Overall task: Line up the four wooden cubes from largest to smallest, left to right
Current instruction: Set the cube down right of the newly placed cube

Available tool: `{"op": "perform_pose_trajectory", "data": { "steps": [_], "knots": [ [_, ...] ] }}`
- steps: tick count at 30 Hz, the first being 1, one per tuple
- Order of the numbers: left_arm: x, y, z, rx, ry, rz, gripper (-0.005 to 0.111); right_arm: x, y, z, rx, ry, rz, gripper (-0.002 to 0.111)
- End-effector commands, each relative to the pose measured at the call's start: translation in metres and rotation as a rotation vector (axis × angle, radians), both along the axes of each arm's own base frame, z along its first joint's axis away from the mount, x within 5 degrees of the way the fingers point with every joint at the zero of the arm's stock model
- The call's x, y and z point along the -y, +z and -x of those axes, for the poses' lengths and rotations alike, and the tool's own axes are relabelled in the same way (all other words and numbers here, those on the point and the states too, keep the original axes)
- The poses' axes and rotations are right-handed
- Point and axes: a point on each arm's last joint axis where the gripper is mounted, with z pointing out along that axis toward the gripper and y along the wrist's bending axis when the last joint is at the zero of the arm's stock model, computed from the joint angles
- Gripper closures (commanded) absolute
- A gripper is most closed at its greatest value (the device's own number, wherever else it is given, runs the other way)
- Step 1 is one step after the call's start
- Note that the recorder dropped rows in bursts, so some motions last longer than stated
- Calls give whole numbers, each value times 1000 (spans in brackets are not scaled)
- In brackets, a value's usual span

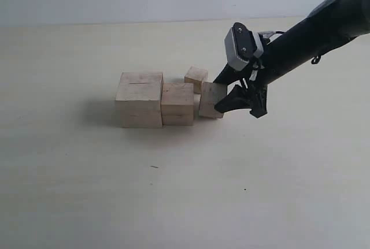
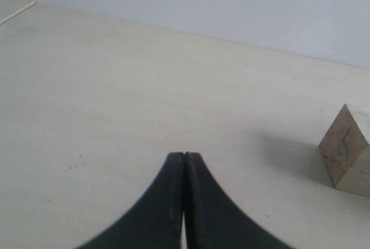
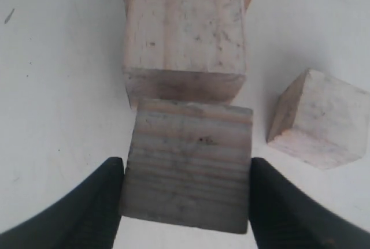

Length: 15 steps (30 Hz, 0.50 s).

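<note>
Right fingers (image 3: pixel 87 203) clasp the third-largest cube (image 3: pixel 188 168) low on the worktop (image 1: pixel 87 174), just right of the second cube (image 3: pixel 185 29). Behind the row, nearest this arm, sits the smallest cube (image 1: pixel 196 77). Left fingers (image 2: pixel 167 203) are pressed together.

The largest cube (image 1: pixel 139 101), of pale bare wood with a thin dark slit on top, touches the second cube (image 1: pixel 177 104) on its right, the slightly turned third cube (image 1: pixel 210 100) is just beside that, and the smallest cube (image 1: pixel 196 76) lies behind them.
</note>
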Motion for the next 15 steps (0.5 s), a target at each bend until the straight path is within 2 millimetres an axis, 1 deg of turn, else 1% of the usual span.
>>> {"op": "perform_pose_trajectory", "data": {
  "steps": [1,6,8,9,10,11,12,13,15],
  "knots": [
    [0,-1,0,5,3,-3,107,-8,-4,1,3,14,-5,108],
    [0,-1,0,5,3,-3,107,-6,-7,3,7,50,22,108],
    [0,-1,0,5,3,-3,107,-7,-7,4,0,49,21,103],
    [0,-1,0,5,3,-3,107,-7,-7,4,-4,45,22,95],
    [0,-1,0,5,3,-3,107,-7,-7,4,-7,41,22,92],
    [0,-1,0,5,3,-3,107,-7,-7,4,-17,31,23,81],
    [0,-1,0,5,3,-3,107,-7,-7,4,-22,25,23,76],
    [0,-1,0,5,3,-3,107,-7,-7,4,-33,14,24,63],
    [0,-1,0,5,3,-3,107,-7,-7,4,-45,-2,22,48]
  ]
}}
